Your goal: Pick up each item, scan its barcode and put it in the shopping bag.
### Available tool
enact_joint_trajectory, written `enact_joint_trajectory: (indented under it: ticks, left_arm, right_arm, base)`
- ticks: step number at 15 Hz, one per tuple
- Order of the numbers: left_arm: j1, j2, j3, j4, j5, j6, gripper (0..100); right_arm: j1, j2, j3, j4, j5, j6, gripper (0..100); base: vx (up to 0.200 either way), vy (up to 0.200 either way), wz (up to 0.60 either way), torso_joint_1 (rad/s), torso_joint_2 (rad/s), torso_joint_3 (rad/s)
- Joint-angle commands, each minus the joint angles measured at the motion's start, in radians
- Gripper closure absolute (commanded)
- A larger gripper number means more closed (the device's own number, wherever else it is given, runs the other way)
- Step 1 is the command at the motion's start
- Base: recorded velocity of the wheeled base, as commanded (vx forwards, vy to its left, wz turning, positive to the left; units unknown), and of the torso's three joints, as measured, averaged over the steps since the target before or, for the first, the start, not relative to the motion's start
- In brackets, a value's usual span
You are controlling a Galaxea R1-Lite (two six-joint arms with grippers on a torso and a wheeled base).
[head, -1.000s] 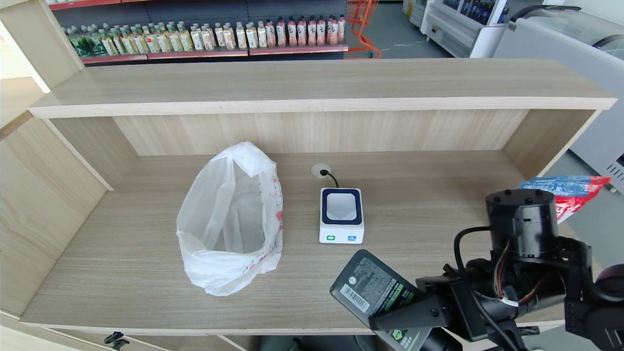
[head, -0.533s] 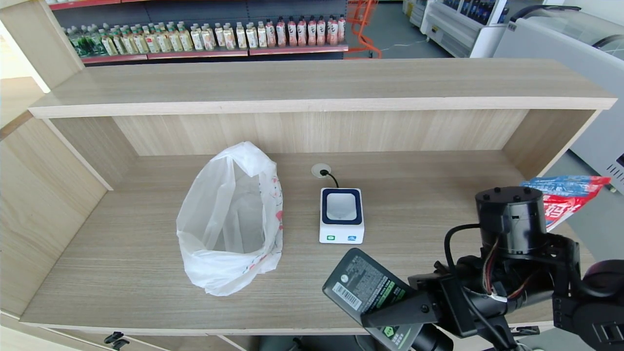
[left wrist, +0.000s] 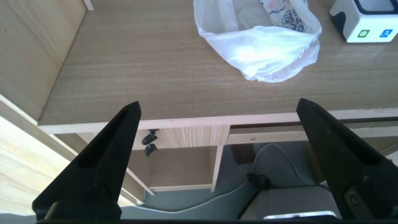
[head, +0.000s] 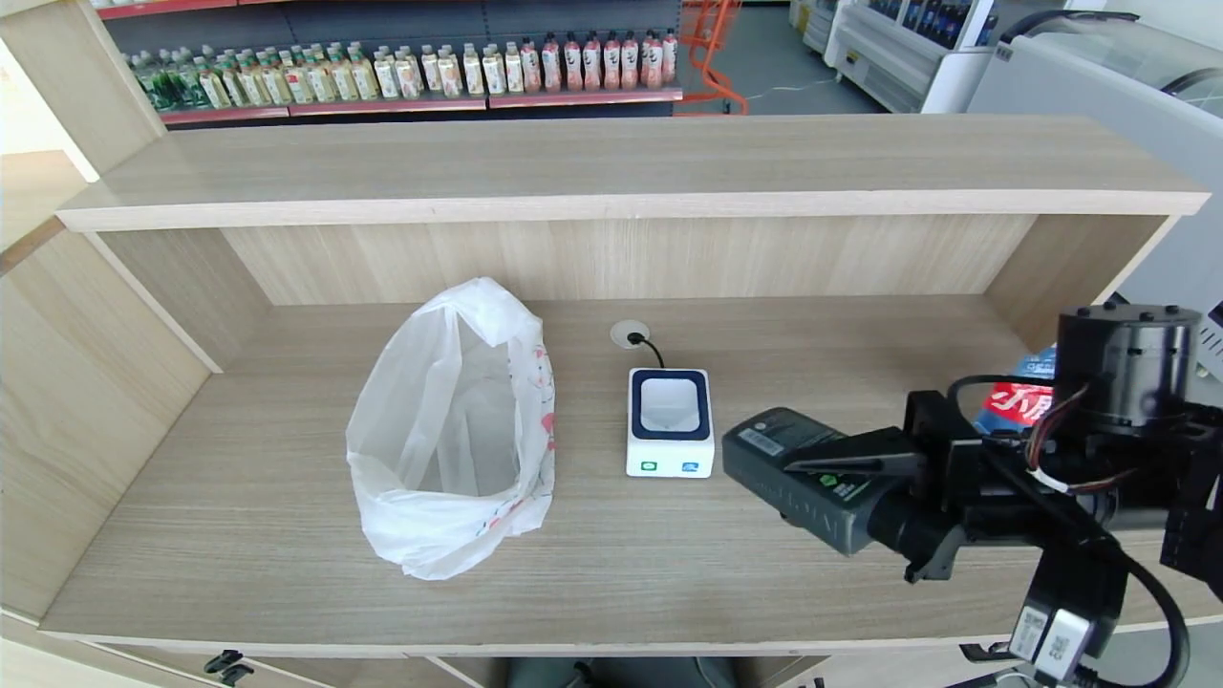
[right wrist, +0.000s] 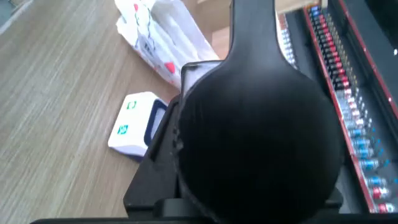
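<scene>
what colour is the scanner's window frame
Dark blue on the white scanner; clearest in head view.

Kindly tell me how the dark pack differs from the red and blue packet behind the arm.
The dark pack is held above the counter by the right gripper; the red and blue packet lies free at its right end. The pack is dark grey, the packet bright. Neither is in the bag.
</scene>
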State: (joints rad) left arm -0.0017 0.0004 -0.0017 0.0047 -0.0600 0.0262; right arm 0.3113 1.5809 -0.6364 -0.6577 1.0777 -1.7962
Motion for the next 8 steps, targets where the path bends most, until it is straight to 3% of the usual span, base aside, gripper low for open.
enact_joint_trajectory:
  ticks: [1,2,3,4,6,8]
  left_arm:
    - [0.0,0.0,0.0,0.0,0.0,0.0,0]
    - [0.0,0.001,0.0,0.0,0.0,0.0,0]
    - [0.0,0.0,0.0,0.0,0.0,0.0,0]
    - [0.0,0.0,0.0,0.0,0.0,0.0,0]
    - [0.0,0.0,0.0,0.0,0.0,0.0,0]
    - [0.0,0.0,0.0,0.0,0.0,0.0,0]
  right_arm:
    - [-0.512,-0.194,0.043,0.038,0.031,0.268,100]
    - [-0.526,-0.208,0.067,0.076,0.048,0.319,100]
    - [-0.574,-0.243,0.078,0.21,0.093,0.537,100]
    - [-0.606,-0.257,0.07,0.227,0.093,0.659,100]
    - [-0.629,-0.272,0.029,0.23,0.068,1.087,100]
    - [-0.538,-0.279,-0.029,0.222,-0.036,1.643,100]
  base:
    - [0.0,0.0,0.0,0.0,0.0,0.0]
    - [0.0,0.0,0.0,0.0,0.0,0.0]
    - [0.0,0.0,0.0,0.0,0.0,0.0]
    - [0.0,0.0,0.0,0.0,0.0,0.0]
    - [0.0,0.0,0.0,0.0,0.0,0.0]
    - [0.0,0.0,0.0,0.0,0.0,0.0]
